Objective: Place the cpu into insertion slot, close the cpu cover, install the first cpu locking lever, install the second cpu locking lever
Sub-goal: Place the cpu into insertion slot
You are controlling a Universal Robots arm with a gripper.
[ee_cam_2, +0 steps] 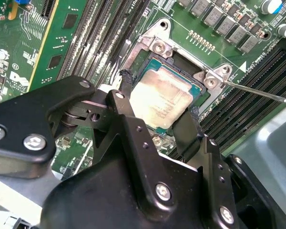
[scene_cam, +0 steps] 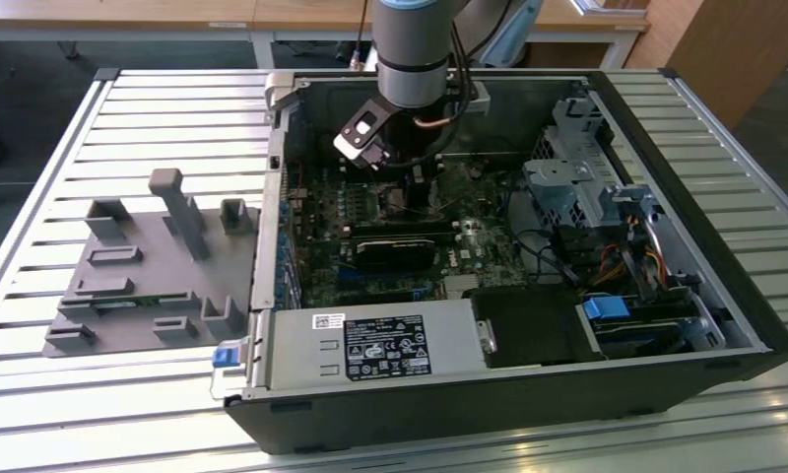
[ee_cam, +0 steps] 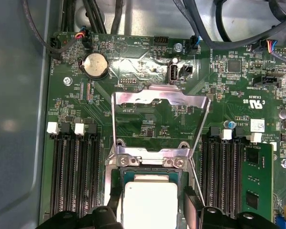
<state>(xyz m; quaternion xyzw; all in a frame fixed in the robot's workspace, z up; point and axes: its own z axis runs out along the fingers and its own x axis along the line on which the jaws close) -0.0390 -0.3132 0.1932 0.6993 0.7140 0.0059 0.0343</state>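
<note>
The cpu [ee_cam_2: 164, 102], a pale silvery square chip, lies level in the insertion slot [ee_cam_2: 183, 64] on the green board. My gripper [ee_cam_2: 159, 94] brackets it, one black fingertip [ee_cam_2: 126, 78] by each opposite edge, open wider than the chip. In the first wrist view the cpu [ee_cam: 149, 205] shows between the same fingers [ee_cam: 190, 207]. The cpu cover [ee_cam: 133, 98], a thin silvery frame, stands swung open behind the socket. A thin locking lever [ee_cam_2: 257, 91] sticks out beside the socket. In the exterior view the gripper [scene_cam: 414, 187] reaches down into the open computer case [scene_cam: 709, 374].
Long black memory slots [ee_cam: 76, 176] flank the socket on both sides. A black block [scene_cam: 394, 251] lies on the board nearer the power supply [scene_cam: 381, 345]. Cables and a drive cage [scene_cam: 571, 187] crowd the exterior view's right. A grey fixture [scene_cam: 145, 266] sits outside on the slatted table.
</note>
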